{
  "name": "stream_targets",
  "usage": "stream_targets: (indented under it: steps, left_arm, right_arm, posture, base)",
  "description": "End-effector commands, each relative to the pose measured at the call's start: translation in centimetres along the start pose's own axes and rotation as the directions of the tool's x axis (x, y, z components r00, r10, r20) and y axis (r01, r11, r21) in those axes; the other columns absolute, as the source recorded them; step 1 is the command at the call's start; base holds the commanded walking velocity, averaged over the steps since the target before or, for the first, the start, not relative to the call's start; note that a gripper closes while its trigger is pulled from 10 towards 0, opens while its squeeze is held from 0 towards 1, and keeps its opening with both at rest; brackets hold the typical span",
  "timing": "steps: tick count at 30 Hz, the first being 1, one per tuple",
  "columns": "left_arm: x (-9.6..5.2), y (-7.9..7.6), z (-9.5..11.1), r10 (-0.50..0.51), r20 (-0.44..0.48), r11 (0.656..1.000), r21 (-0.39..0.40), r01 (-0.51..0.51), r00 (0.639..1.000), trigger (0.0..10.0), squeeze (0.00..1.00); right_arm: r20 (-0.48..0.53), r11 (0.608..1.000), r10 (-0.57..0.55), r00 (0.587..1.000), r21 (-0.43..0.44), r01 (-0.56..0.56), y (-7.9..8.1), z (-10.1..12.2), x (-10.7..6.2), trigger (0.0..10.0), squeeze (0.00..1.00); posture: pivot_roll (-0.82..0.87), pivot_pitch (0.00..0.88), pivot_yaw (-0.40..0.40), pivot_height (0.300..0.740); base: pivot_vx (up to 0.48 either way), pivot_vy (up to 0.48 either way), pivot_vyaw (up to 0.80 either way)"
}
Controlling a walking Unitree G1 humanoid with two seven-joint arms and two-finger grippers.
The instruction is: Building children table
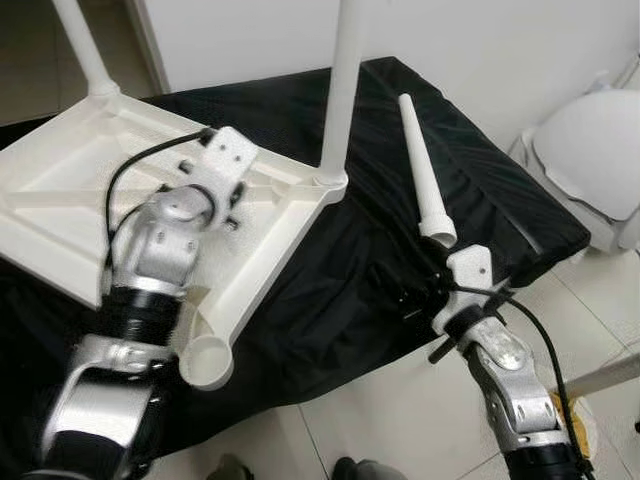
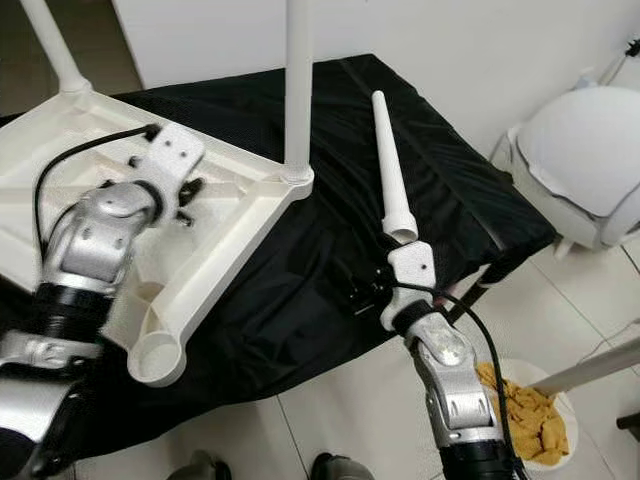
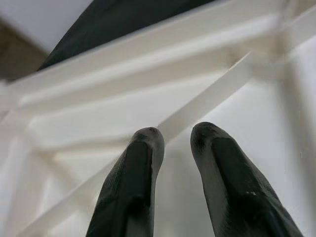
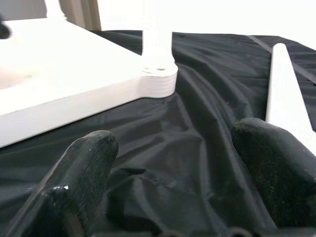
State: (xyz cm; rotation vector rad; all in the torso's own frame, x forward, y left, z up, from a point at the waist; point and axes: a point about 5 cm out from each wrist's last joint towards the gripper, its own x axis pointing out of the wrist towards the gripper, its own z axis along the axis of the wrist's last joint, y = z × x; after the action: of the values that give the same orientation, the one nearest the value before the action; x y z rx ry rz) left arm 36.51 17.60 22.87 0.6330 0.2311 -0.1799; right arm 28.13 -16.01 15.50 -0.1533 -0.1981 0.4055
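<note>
Surface: black cloth (image 1: 480, 190) over it, white wall behind, tiled floor in front
Tabletop (image 1: 90, 190): white, upside down on the cloth, ribs up, two legs standing in its far corners, near corner socket (image 1: 207, 362) bare
Loose leg (image 1: 422, 170): lies on the cloth, just beside the right pincer
Left pincer (image 3: 173, 143): over the tabletop's underside, fingers nearly together above a thin rib
Right pincer (image 4: 173, 163): spread wide, low over the cloth
</note>
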Motion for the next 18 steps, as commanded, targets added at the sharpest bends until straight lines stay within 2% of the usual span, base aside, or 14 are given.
stream_targets:
  steps: [1,2,5,9,11,15,18]
  left_arm:
    - [-0.6,1.8,-1.5,0.125,-0.066,0.991,0.061,-0.121,0.99,10.0,0.0]
    - [-0.6,1.8,-1.5,0.125,-0.066,0.991,0.061,-0.121,0.99,10.0,0.0]
    - [-1.3,3.6,-2.6,0.206,-0.121,0.973,0.128,-0.19,0.971,10.0,0.0]
    - [-2.2,4.8,-3.4,0.254,-0.164,0.956,0.189,-0.222,0.953,10.0,0.0]
    - [-2.5,4.7,-3.6,0.245,-0.181,0.956,0.211,-0.206,0.952,10.0,0.0]
    - [-2.9,3.1,-4.3,0.144,-0.231,0.965,0.25,-0.084,0.962,10.0,0.0]
    - [-3.0,2.7,-4.5,0.118,-0.242,0.967,0.247,-0.057,0.963,10.0,0.0]
  right_arm:
    - [-0.013,1.0,-0.023,1.0,-0.006,0.023,-0.4,-0.3,0.0,10.0,0.0]
    - [-0.013,1.0,-0.023,1.0,-0.006,0.023,-0.4,-0.3,0.0,10.0,0.0]
    - [-0.013,1.0,-0.03,0.999,-0.009,0.03,-0.5,-0.3,0.1,10.0,0.0]
    - [-0.02,0.998,-0.054,0.998,-0.018,0.053,-0.8,-0.3,0.3,10.0,0.0]
    - [-0.022,0.998,-0.057,0.998,-0.019,0.056,-0.8,-0.3,0.4,10.0,0.0]
    - [-0.02,0.998,-0.058,0.998,-0.022,0.057,-0.9,-0.2,0.5,10.0,0.0]
    - [-0.019,0.998,-0.058,0.998,-0.023,0.057,-0.9,-0.2,0.6,10.0,0.0]
  posture:
    - [-0.05,0.074,0.001,0.74]
    - [-0.05,0.074,0.001,0.74]
    - [-0.04,0.077,0.0,0.74]
    - [-0.04,0.081,-0.008,0.74]
    - [-0.04,0.082,-0.01,0.74]
    - [-0.04,0.087,-0.013,0.74]
    - [-0.04,0.089,-0.014,0.74]
  base:
    - [0.0,0.0,0.0]
    - [0.0,0.0,0.0]
    - [0.0,0.0,0.0]
    - [0.0,0.0,0.0]
    - [0.0,0.0,0.0]
    - [0.0,0.0,0.0]
    - [0.0,0.0,0.0]
